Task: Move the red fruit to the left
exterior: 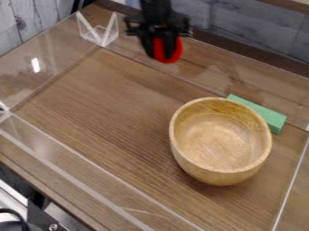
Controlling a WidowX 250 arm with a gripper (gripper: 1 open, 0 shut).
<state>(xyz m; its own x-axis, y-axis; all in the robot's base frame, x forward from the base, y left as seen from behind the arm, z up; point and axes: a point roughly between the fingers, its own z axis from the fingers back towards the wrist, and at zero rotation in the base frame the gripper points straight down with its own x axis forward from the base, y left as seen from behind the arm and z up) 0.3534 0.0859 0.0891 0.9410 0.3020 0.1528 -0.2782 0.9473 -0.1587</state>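
The red fruit [168, 50] hangs above the far part of the wooden table, clamped between the black fingers of my gripper [163, 47]. The gripper points down and is shut on the fruit, which shows as a bright red rounded shape between the fingers. Fruit and gripper are up and to the left of the wooden bowl [221, 140], well clear of it. The picture is blurred around the hand.
A flat green block [263, 113] lies right of the bowl's far rim. Clear plastic walls [49, 63] fence the table, with a clear bracket [97, 29] at the far left corner.
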